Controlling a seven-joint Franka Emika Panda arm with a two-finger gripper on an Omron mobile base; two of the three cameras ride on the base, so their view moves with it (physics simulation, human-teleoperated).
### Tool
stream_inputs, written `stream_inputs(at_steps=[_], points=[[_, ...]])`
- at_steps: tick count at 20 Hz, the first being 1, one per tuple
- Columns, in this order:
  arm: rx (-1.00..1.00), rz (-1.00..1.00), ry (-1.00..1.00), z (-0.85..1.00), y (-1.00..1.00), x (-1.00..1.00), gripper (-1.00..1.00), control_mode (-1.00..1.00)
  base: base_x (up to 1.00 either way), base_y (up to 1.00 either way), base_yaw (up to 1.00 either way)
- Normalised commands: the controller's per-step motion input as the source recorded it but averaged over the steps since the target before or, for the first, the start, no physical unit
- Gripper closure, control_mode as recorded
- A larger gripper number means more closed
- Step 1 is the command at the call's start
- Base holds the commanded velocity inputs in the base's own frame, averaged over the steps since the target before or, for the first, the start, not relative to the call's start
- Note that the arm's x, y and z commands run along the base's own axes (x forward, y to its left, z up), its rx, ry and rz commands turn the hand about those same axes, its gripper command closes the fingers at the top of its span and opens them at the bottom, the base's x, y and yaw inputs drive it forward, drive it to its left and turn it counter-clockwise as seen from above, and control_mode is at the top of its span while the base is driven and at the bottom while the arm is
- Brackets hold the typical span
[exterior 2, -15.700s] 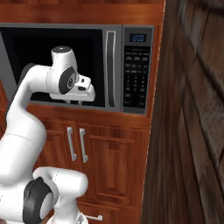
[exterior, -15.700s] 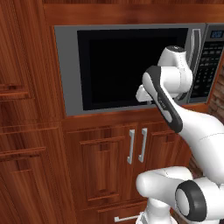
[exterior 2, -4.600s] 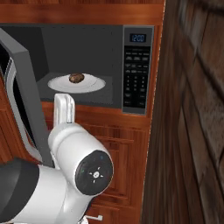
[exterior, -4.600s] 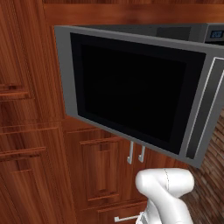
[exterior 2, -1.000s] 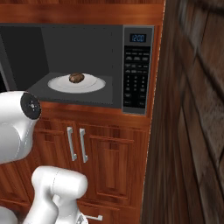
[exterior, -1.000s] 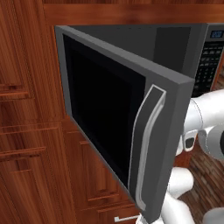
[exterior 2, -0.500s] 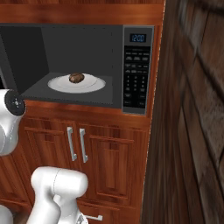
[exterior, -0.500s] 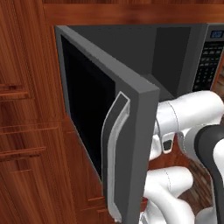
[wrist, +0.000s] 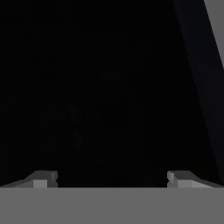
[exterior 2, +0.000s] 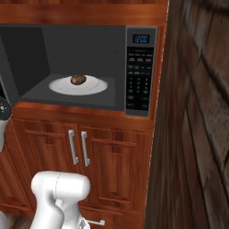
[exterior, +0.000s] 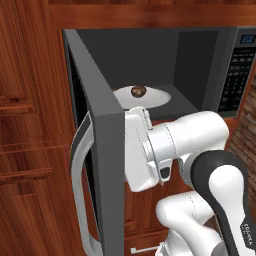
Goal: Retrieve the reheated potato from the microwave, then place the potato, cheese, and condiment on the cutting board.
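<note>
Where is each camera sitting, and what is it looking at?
Left base view: behind the arm on its left, facing the open microwave; the white arm fills the lower right.
Right base view: behind on the right, facing the microwave and cabinets; white arm parts show at lower left.
Hand view: on the hand, facing dark glass; gripper tips wide apart.
Both base views share the potato on its plate.

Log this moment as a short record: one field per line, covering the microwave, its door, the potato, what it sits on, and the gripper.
microwave: built into wooden cabinetry, cavity exposed, button panel on its right side
door: swung wide open to the left, silver handle facing the left base camera
potato: inside the cavity, not yet retrieved
plate: white, round, on the cavity floor, potato resting near its middle
gripper: open, nothing between its fingertips, facing a dark surface close up
cabinet doors: below the microwave, closed, two vertical silver handles
</note>
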Motion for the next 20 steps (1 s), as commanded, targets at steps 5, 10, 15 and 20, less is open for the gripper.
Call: stream_inputs(at_steps=[5,10,15,20], points=[[0.00,0.00,0.00,-0.01,0.02,0.11,-1.00,-1.00,0.00,0.00,0.00],[-0.02,0.00,0.00,0.01,-0.34,0.01,-1.00,-1.00,0.00,0.00,0.00],[-0.08,0.00,0.00,0.09,-0.45,0.03,-1.00,-1.00,0.00,0.00,0.00],[-0.22,-0.04,-0.05,0.11,-0.45,0.05,-1.00,-1.00,0.00,0.00,0.00]])
